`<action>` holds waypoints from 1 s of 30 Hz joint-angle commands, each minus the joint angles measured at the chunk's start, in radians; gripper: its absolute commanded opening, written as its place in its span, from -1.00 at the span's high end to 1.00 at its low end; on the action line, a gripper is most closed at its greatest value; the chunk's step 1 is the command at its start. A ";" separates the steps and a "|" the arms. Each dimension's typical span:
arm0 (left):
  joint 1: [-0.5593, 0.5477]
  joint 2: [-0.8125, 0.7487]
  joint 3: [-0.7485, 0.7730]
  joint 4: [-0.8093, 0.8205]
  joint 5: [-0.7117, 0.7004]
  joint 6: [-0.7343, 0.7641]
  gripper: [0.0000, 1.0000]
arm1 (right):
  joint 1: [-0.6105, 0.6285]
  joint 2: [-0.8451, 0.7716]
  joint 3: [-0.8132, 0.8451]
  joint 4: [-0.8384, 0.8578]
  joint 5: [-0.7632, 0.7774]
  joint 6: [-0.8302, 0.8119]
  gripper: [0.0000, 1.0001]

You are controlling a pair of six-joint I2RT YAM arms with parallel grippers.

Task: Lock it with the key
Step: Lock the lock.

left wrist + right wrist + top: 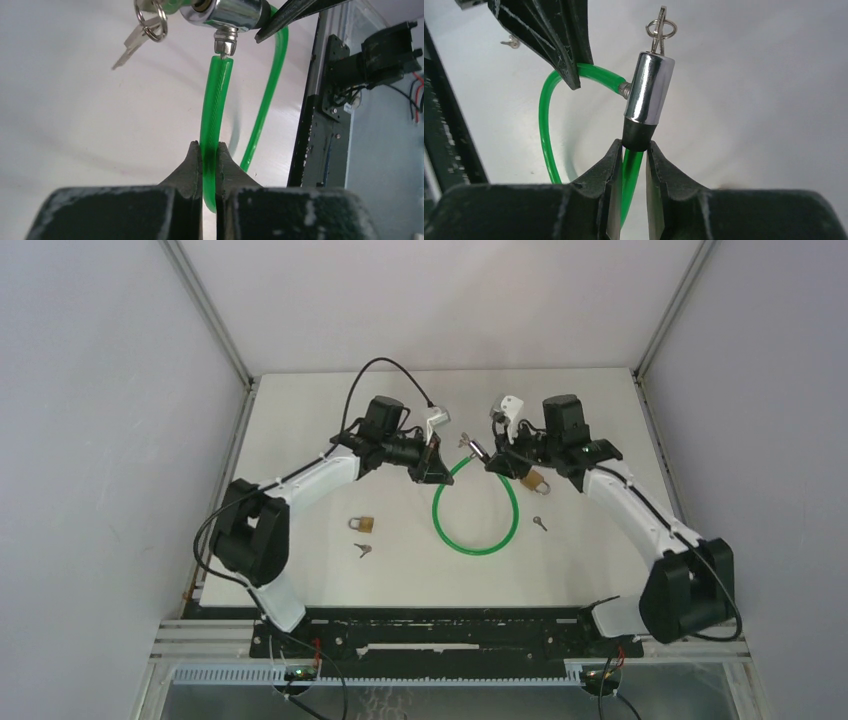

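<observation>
A green cable [478,552] loops on the table, both its ends lifted between the arms. My left gripper [210,147] is shut on the cable [215,100] just below its metal pin [225,42], which meets the side of the chrome lock cylinder [225,11]. My right gripper [634,147] is shut on the black collar [636,137] at the bottom of that cylinder [651,87]. The key [660,27] sticks out of the cylinder's top on a ring, and a second key [132,42] dangles from it. From above, the left gripper [437,468] and the right gripper [497,462] face each other.
A brass padlock [362,524] and a small key [362,550] lie left of the loop. Another brass padlock [534,481] sits under my right arm, with a loose key [540,523] near it. White walls enclose the table on three sides.
</observation>
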 commanded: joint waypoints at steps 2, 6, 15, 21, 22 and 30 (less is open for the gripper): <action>-0.002 -0.114 0.022 -0.008 0.045 0.181 0.99 | 0.127 -0.168 -0.115 0.186 0.038 -0.154 0.92; -0.003 -0.179 -0.025 -0.022 0.018 0.279 0.99 | 0.179 -0.240 -0.227 0.320 0.123 -0.197 0.96; -0.003 -0.296 -0.172 0.085 -0.053 0.332 0.99 | 0.234 -0.298 -0.363 0.501 0.155 -0.202 1.00; -0.007 -0.329 -0.197 0.092 -0.082 0.369 0.99 | 0.245 -0.312 -0.366 0.479 0.129 -0.183 0.81; -0.009 -0.333 -0.199 0.088 -0.081 0.372 0.99 | 0.248 -0.314 -0.364 0.471 0.125 -0.183 0.74; -0.044 -0.377 -0.247 0.078 -0.090 0.446 0.99 | 0.255 -0.312 -0.350 0.395 0.119 -0.182 0.26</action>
